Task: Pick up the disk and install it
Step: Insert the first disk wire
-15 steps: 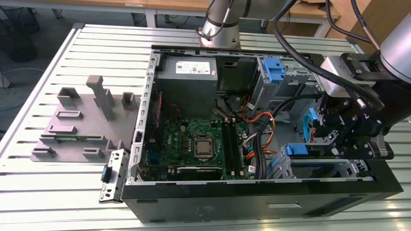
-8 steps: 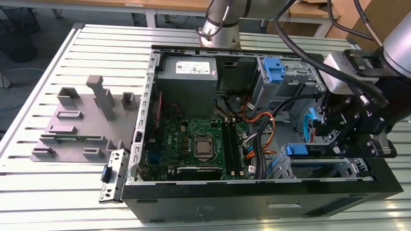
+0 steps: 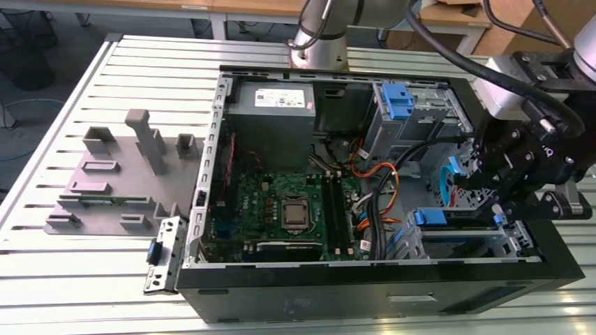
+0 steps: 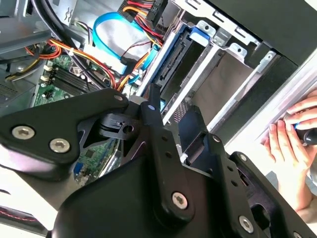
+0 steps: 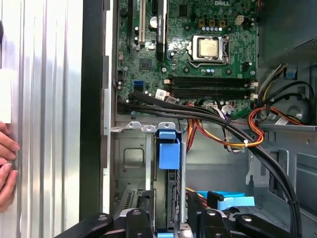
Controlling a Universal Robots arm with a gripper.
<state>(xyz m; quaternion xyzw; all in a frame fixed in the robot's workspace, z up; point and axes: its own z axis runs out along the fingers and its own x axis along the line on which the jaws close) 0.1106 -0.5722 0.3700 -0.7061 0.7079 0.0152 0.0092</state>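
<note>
Blue-railed flat rectangular disk (image 3: 431,218) stands on edge inside the silver sheet-metal drive cage (image 3: 465,248). The cage lies at about 4 o'clock from the centre of the open black tower computer case (image 3: 373,293) in the exterior view. In both wrist views the disk (image 5: 172,198) (image 4: 173,64) sits between the cage walls, its blue tab at the cage mouth.

Black multi-link gripper (image 3: 507,202) hangs directly over that cage, just above the disk. Whether it is spread, pressed together or pinching the disk cannot be told.

A coiled blue flat cable (image 4: 109,29) and a bundle of orange and red wires (image 5: 223,136) run beside the cage. The green motherboard (image 3: 279,202) occupies the case centre. A grey metal power supply box (image 3: 272,105) sits at 11 o'clock.

Outside the case, a grey plastic slotted tray (image 3: 112,174) lies at 9 o'clock on the slatted aluminium table (image 3: 56,279). A person's hand (image 4: 290,144) rests on the slats just beside the case wall.
</note>
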